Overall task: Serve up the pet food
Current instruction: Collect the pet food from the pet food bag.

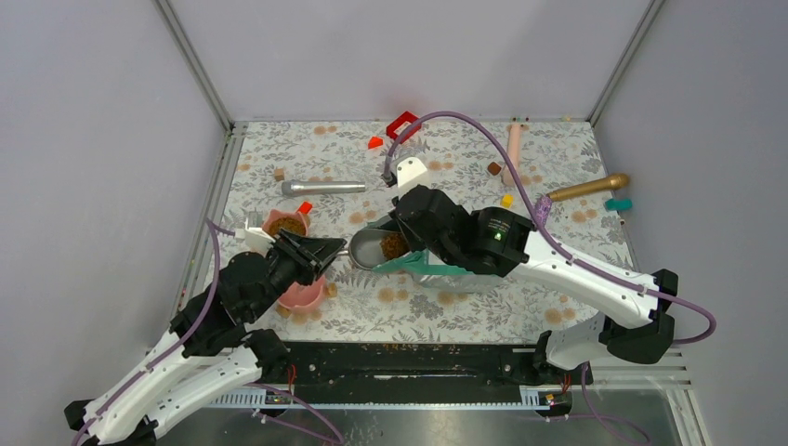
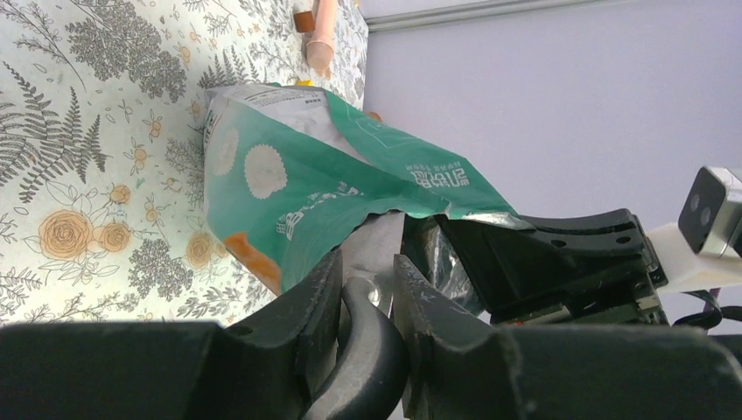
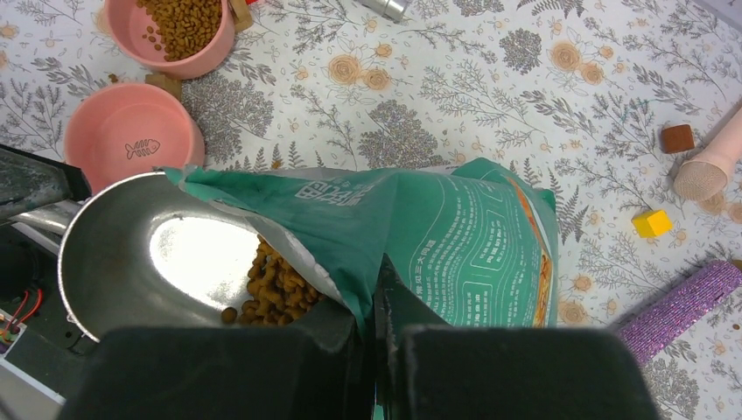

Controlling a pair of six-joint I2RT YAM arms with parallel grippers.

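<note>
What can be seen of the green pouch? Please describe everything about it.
The pouch is teal-green and white, with white print and an orange patch. It looks like thin crinkled plastic film with a silver lining. It is open and held up, with the metal scoop in its mouth. Brown kibble lies in the scoop. The right fingers are shut on its edge.
</note>
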